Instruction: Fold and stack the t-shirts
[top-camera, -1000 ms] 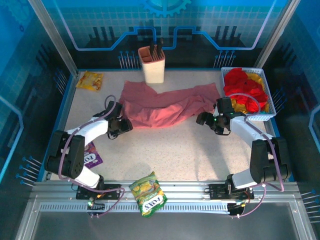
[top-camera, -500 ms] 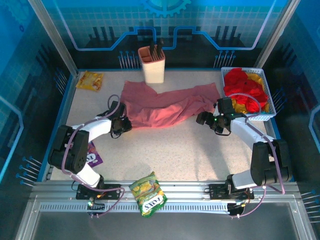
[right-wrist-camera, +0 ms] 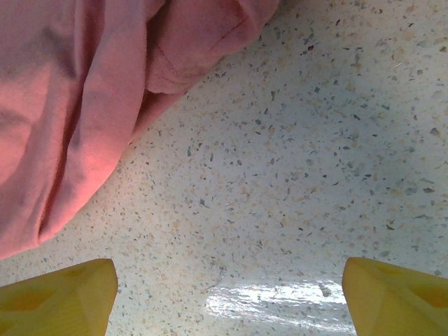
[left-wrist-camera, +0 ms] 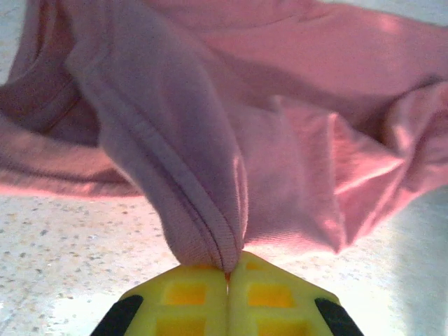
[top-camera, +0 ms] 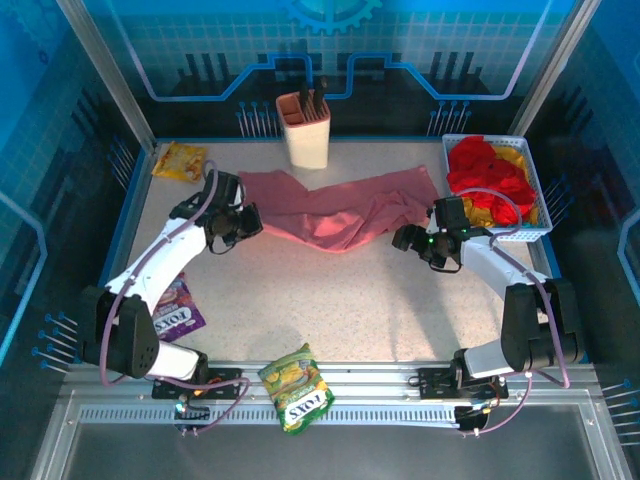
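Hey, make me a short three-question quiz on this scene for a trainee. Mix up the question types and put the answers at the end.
1. True or false: the left gripper is shut on an edge of the pink t-shirt.
2. The right gripper is: A) open above bare table, beside the pink t-shirt; B) shut on the pink t-shirt; C) shut and empty.
3. Fill in: the red and yellow t-shirts lie in the white ____ at the table's far right.
Key: 1 true; 2 A; 3 basket.

Bright overhead light, soft shadows, glare patch on table (right-wrist-camera: pixel 273 297), wrist close-ups slightly soft
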